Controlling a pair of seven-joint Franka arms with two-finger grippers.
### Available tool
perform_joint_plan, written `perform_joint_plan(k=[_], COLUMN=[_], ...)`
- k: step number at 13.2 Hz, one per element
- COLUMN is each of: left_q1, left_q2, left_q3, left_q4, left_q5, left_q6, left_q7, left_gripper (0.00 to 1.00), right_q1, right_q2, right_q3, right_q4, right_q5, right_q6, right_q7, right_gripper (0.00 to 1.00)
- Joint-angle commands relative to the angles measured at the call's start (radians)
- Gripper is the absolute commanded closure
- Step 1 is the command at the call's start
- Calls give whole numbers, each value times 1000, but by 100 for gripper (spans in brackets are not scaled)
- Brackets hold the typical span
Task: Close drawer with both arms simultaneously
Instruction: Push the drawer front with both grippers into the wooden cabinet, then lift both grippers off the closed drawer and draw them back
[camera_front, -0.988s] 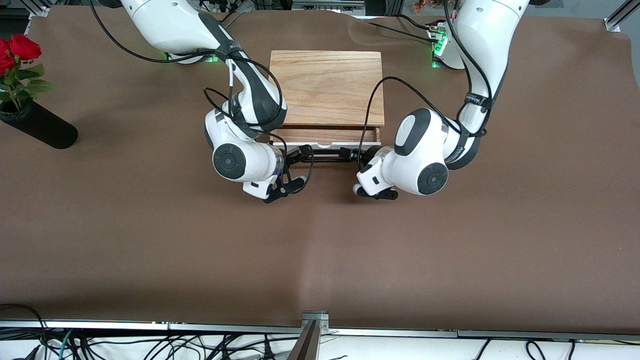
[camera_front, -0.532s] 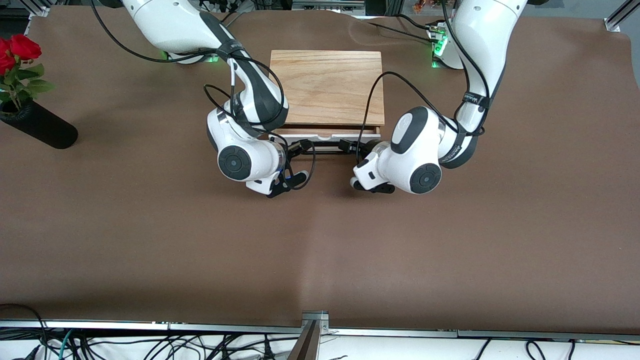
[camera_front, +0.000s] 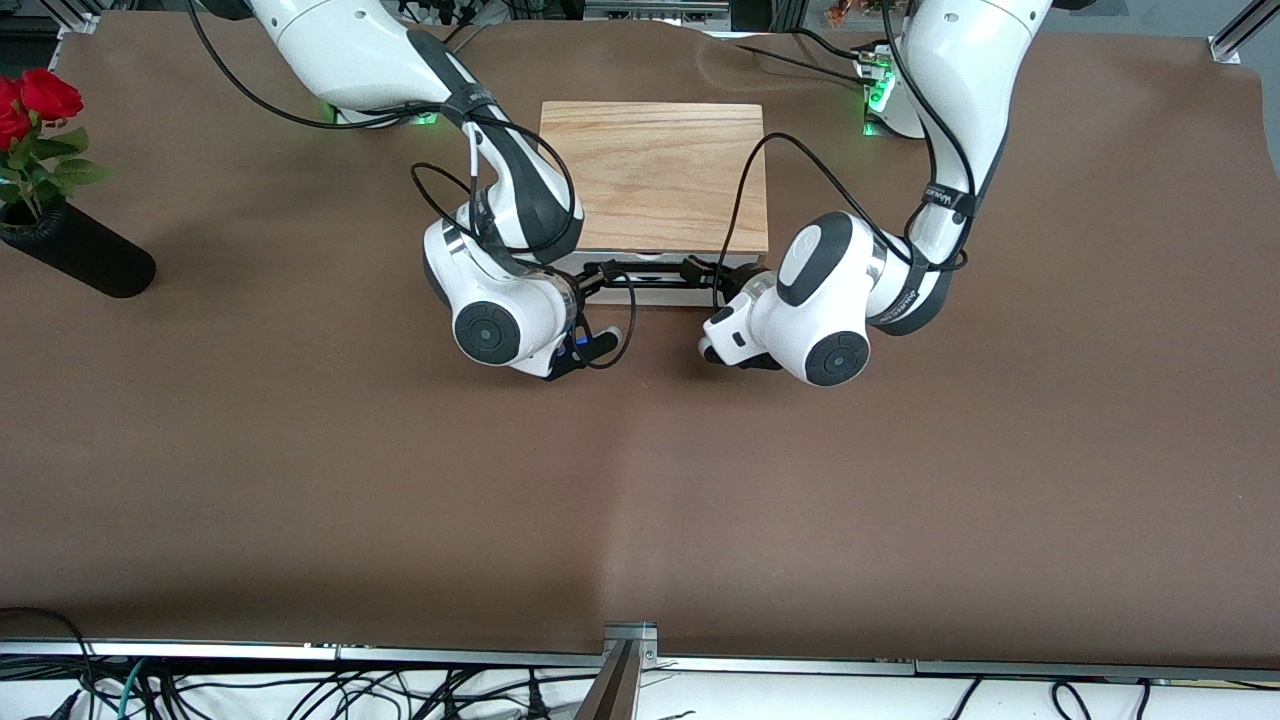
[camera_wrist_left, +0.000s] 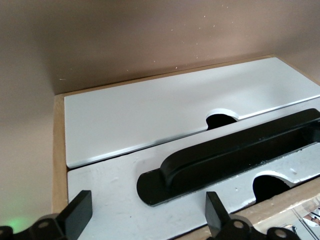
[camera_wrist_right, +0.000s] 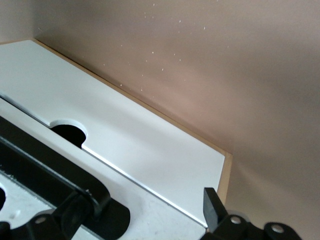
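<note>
1. Grippers first, both well above the table in front of the wooden box (camera_front: 655, 172), which sits mid-table close to the edge where the arm bases stand. The right gripper (camera_front: 598, 274) comes in from the right arm's end and the left gripper (camera_front: 700, 272) from the left arm's end, each at one end of the black handle (camera_front: 648, 285).
2. Jaws: both wrist views show fingers spread wide. The left gripper's fingertips (camera_wrist_left: 80, 212) straddle the handle's end without pinching it, and the right gripper's fingertips (camera_wrist_right: 212, 202) sit the same way at its end.
3. Drawer (camera_wrist_left: 200, 210): its white front looks nearly flush with the box, so I judge the push to be in its last stretch.
4. Next move calls for an even, level shove from both arms together until the front seats, since a lopsided push could jam it.
5. Writing: small lettering on the cable straps at each forearm, too tiny to read. No other labels show.
</note>
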Motion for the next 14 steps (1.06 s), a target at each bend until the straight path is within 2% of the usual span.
perform_joint_plan(k=[1, 5, 7, 11, 14], left_q1=[0, 27, 31, 45, 83], left_q2=[-53, -49, -59, -145, -251], left_q3=[-2, 40, 73, 202, 236], left_q4=[-52, 6, 14, 15, 6], left_q5=[35, 32, 33, 35, 70], left_q6=[-64, -46, 9, 110, 161], left_q7=[-17, -7, -7, -10, -8], left_gripper=[0, 0, 0, 0, 0], right_q1=[-1, -2, -10, -56, -70], right_q2=[24, 22, 18, 19, 13], right_q3=[-6, -8, -14, -18, -34], right_q4=[-2, 8, 37, 181, 235], right_q5=[-12, -16, -22, -24, -41], right_q6=[-59, -58, -27, -20, -6], right_q7=[-14, -16, -16, -16, -14], right_gripper=[0, 0, 0, 0, 0])
